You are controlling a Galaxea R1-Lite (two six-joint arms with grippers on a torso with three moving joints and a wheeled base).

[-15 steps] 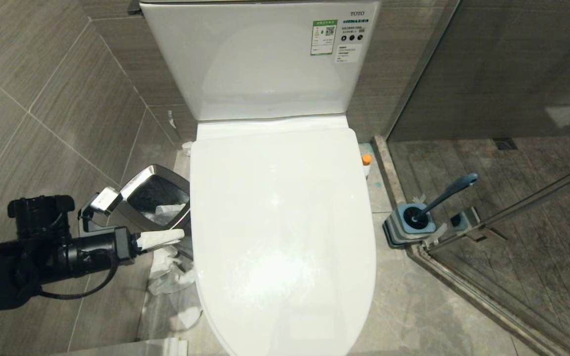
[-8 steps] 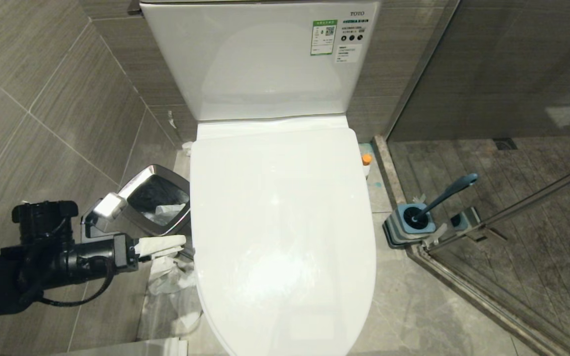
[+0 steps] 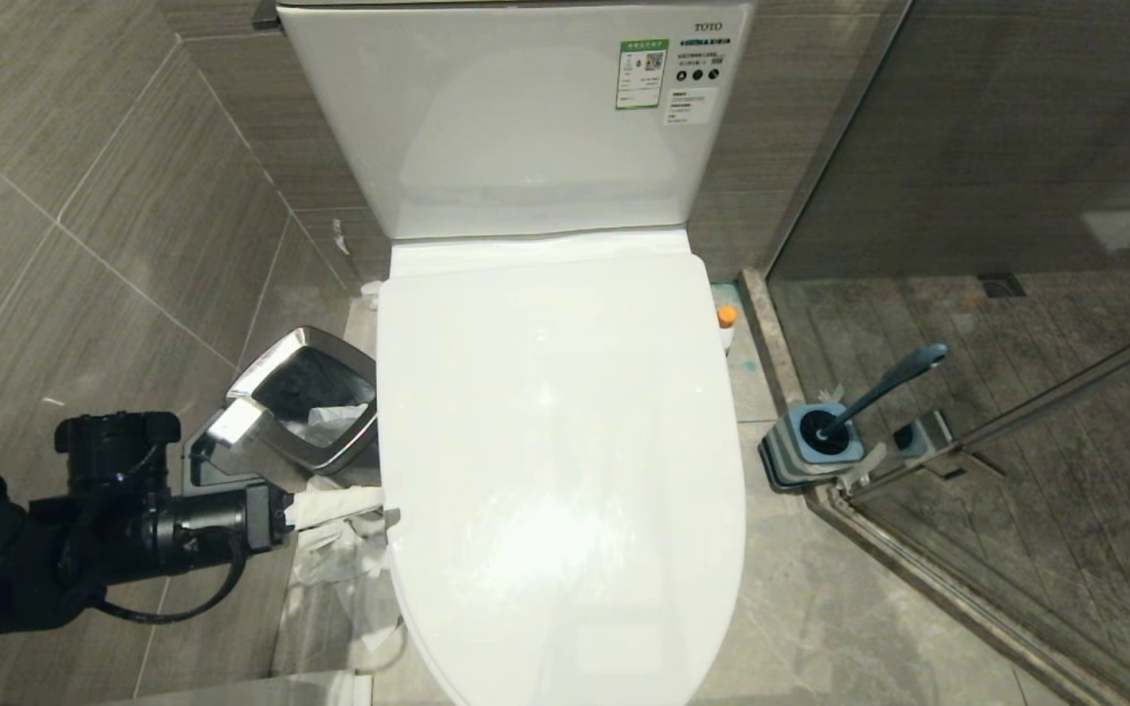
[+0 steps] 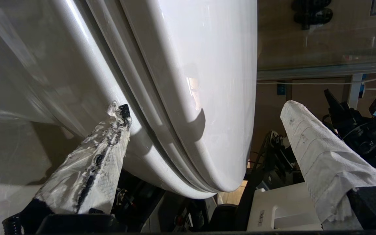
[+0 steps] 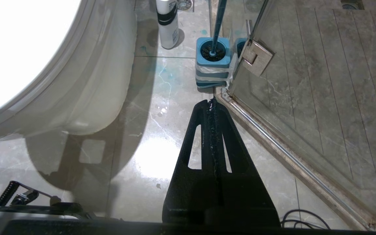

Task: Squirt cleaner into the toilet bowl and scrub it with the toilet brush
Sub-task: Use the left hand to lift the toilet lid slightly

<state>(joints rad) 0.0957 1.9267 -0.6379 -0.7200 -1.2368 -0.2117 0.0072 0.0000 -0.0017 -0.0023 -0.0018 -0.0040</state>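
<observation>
Left gripper [image 3: 369, 505] — low at the left side of the toilet, level with the rim, its paper-wrapped fingers [image 4: 318, 153] spread wide. In the left wrist view one finger lay under the curve of the bowl and the other out beyond the lid's edge, with the closed lid and seat between them; nothing was clamped.

Waste bin [image 3: 261, 378] — square, steel-rimmed, just behind the left gripper and beside the toilet; it held crumpled white paper [image 3: 334, 424]. More crumpled paper [image 3: 339, 554] lay on the floor in front of it, against the toilet's base.

Toilet bowl [image 3: 565, 471] — centre of the head view, white lid shut over it, so the inside could not be seen. The cistern [image 3: 526, 118] behind carried a green-and-white label.

Cleaner [image 3: 727, 319] — white bottle with an orange cap, upright on the floor at the right rear of the toilet, mostly hidden by the lid's edge. Blue spots marked the tile near it.

Toilet brush [image 3: 884, 385] — handle leaning to the right, seated in its square blue-and-grey base [image 3: 800, 456], which stood on the floor against the corner of the glass shower screen [image 3: 1016, 412].

Right gripper [image 5: 212, 104] — black fingers pressed together and empty, hanging above the floor, pointing toward the brush base.
</observation>
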